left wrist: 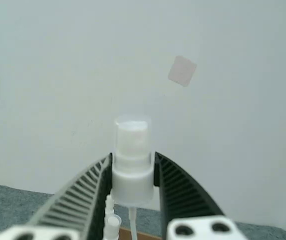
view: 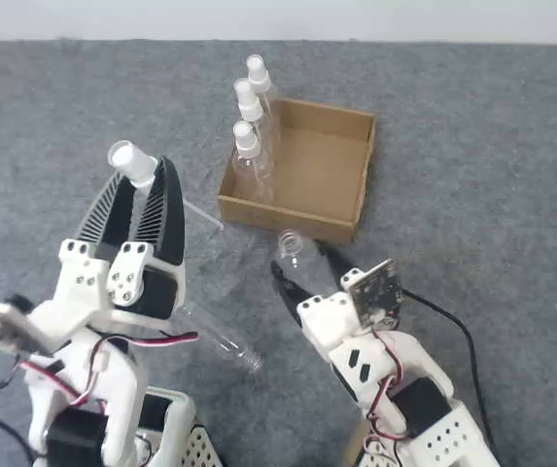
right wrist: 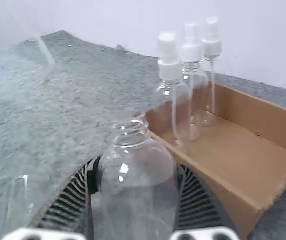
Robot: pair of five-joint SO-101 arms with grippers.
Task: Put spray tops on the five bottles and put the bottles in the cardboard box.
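Observation:
My left gripper (view: 142, 177) is raised over the carpet left of the box, shut on a white spray top (view: 130, 161) whose thin dip tube (view: 203, 215) trails toward the box. In the left wrist view the spray top (left wrist: 132, 160) stands upright between the fingers. My right gripper (view: 302, 261) is shut on a clear open-necked bottle (view: 293, 250), held upright just in front of the cardboard box (view: 322, 165). That bottle (right wrist: 135, 185) has no top. Three capped bottles (view: 255, 156) stand along the box's left wall, and they are also the capped bottles (right wrist: 182, 75) in the right wrist view.
Another clear bottle (view: 218, 334) without a top lies on its side on the grey carpet between the two arm bases. The right half of the box floor (right wrist: 247, 150) is bare. Open carpet lies right of the box and behind it.

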